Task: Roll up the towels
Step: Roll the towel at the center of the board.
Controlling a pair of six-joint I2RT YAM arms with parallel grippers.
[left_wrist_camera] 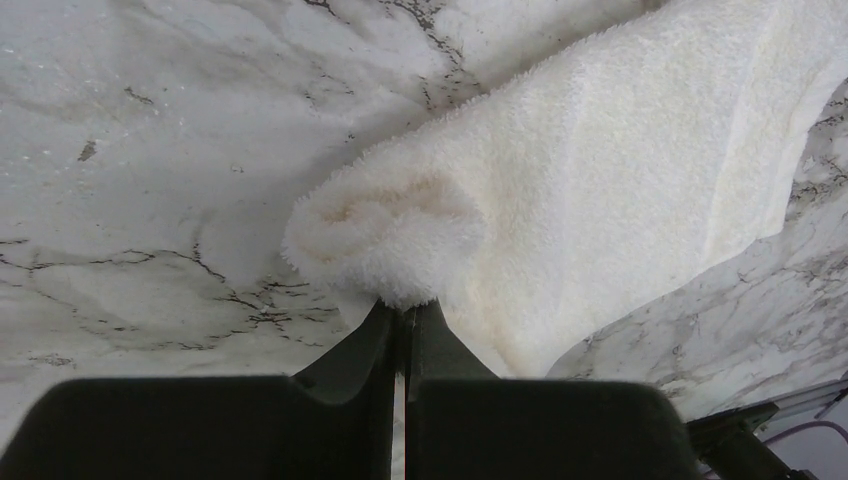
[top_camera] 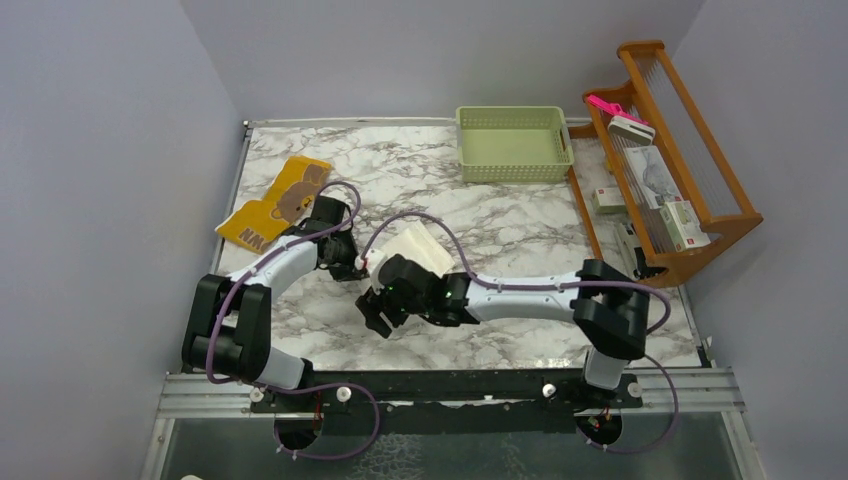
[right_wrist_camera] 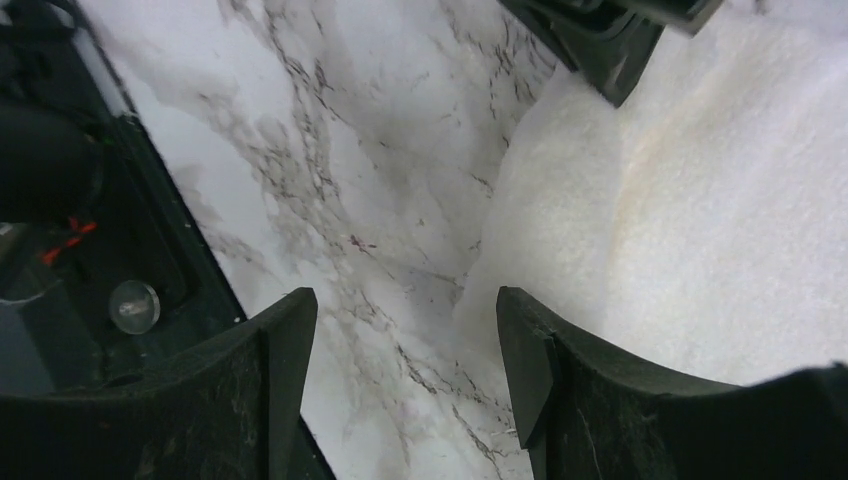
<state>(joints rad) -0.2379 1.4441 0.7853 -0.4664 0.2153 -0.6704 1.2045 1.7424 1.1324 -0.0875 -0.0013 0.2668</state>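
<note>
The cream-white towel [top_camera: 420, 248] lies mid-table, partly under both wrists. In the left wrist view its near corner is curled into a thick fold [left_wrist_camera: 385, 235], and the rest spreads to the right [left_wrist_camera: 620, 160]. My left gripper [left_wrist_camera: 405, 308] is shut on that curled corner; it shows in the top view [top_camera: 362, 267]. My right gripper [right_wrist_camera: 405, 310] is open and empty over bare marble at the towel's near edge [right_wrist_camera: 700, 230], its right finger beside the cloth; it shows in the top view [top_camera: 376, 308]. The mustard-yellow bear towel [top_camera: 277, 203] lies flat at the far left.
A pale green basket [top_camera: 514, 142] stands at the back. A wooden rack [top_camera: 700, 215] with boxes and a pink item runs along the right edge. The table's dark front rail [right_wrist_camera: 150, 250] is close to my right gripper. The left gripper's fingertip [right_wrist_camera: 610, 55] shows in the right wrist view.
</note>
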